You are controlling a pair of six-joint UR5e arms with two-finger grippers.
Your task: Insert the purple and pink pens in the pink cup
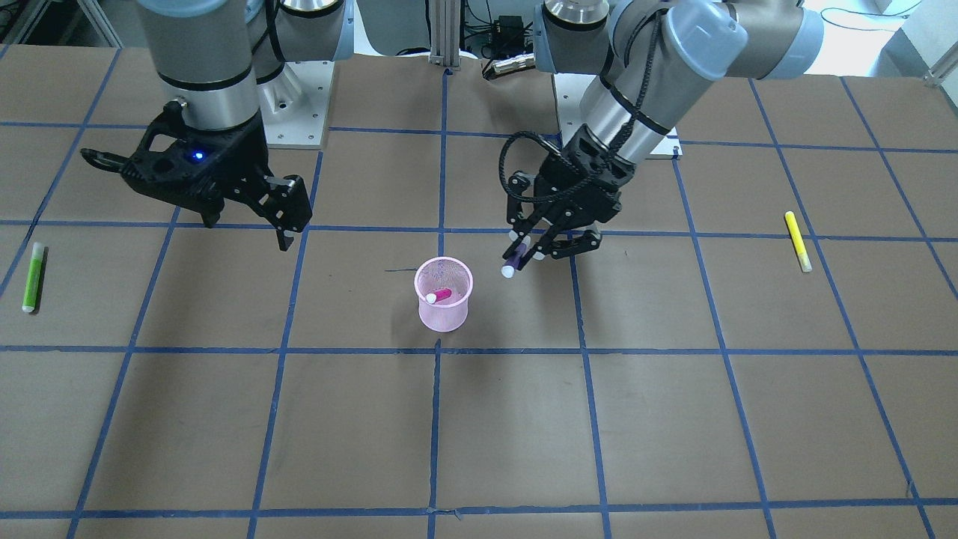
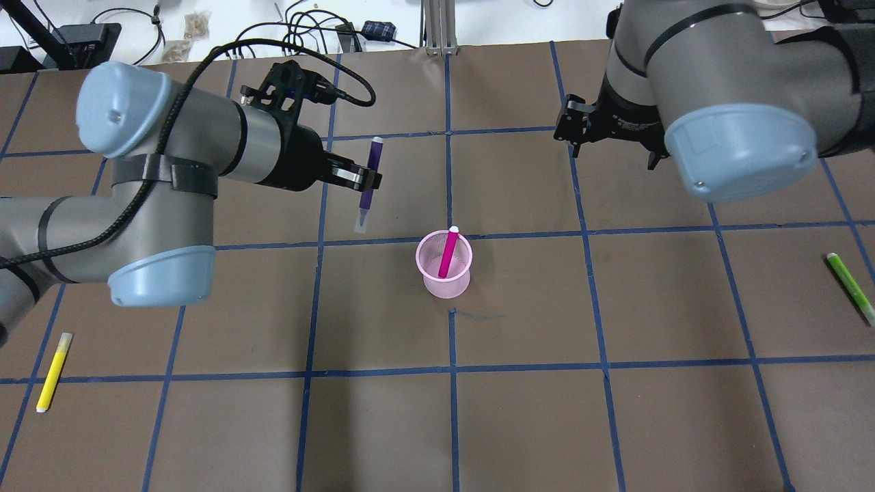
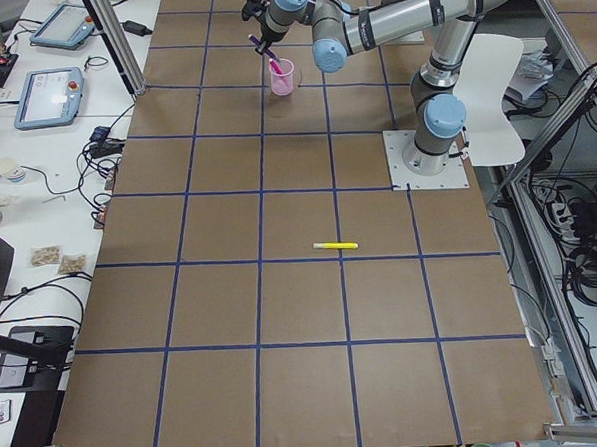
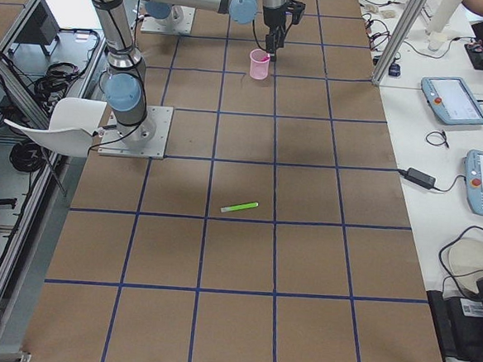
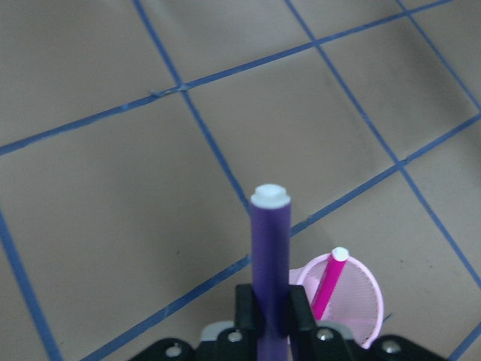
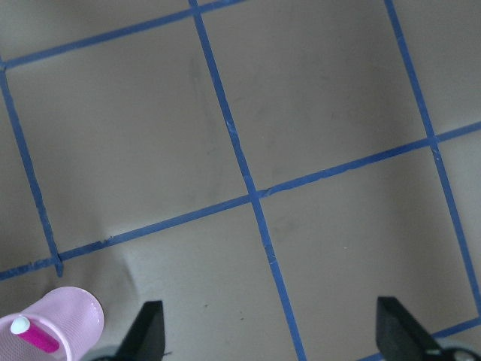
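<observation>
The pink mesh cup (image 1: 441, 318) (image 2: 448, 287) stands near the table's middle. The pink pen (image 1: 439, 296) (image 2: 448, 253) leans inside it, white tip up. My left gripper (image 1: 535, 243) (image 2: 362, 179) is shut on the purple pen (image 1: 516, 258) (image 2: 370, 181) and holds it tilted above the table, a little to the robot's left of the cup and slightly farther from the base. In the left wrist view the purple pen (image 5: 270, 248) stands between the pads, with the cup (image 5: 373, 297) beyond it. My right gripper (image 1: 247, 221) (image 6: 274, 338) is open and empty, hovering apart from the cup (image 6: 75, 320).
A yellow pen (image 1: 798, 241) (image 2: 53, 371) lies on the table far to the robot's left. A green pen (image 1: 33, 276) (image 2: 850, 287) lies far to its right. The brown table carries a blue tape grid.
</observation>
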